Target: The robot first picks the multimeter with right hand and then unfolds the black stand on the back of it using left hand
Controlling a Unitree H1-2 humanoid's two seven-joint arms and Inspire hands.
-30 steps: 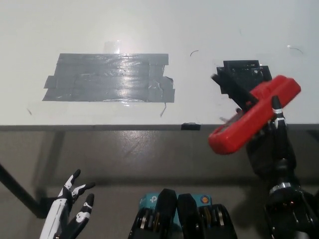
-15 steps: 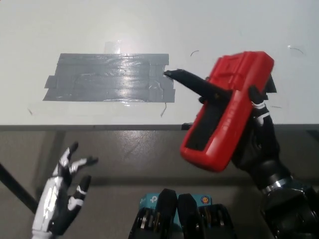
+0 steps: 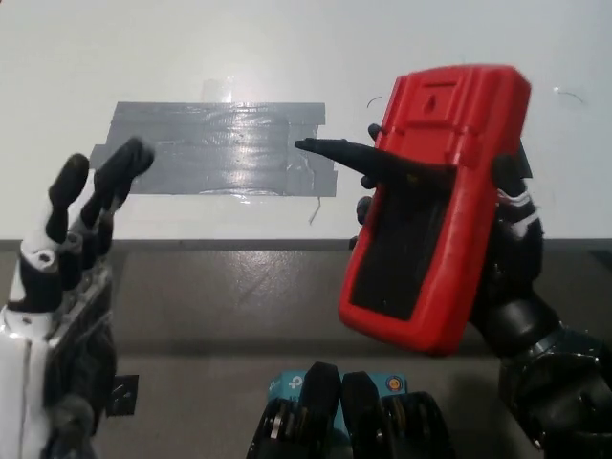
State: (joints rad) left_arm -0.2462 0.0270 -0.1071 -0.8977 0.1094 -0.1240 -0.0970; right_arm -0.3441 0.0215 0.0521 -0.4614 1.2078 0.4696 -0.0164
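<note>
From my head view, my right robot hand holds the red multimeter up off the counter, my black fingers wrapped around its right edge and behind it. The meter's back faces me, tilted with its top toward the counter and its lower end toward my body. The black stand is swung out from that back, leaving a dark recess along the lower half. The stand points left from the meter's back, over the counter. My left robot hand is raised at the lower left, fingers spread and upright, holding nothing, well apart from the meter. A patch of grey tape sits on the counter between both hands.
</note>
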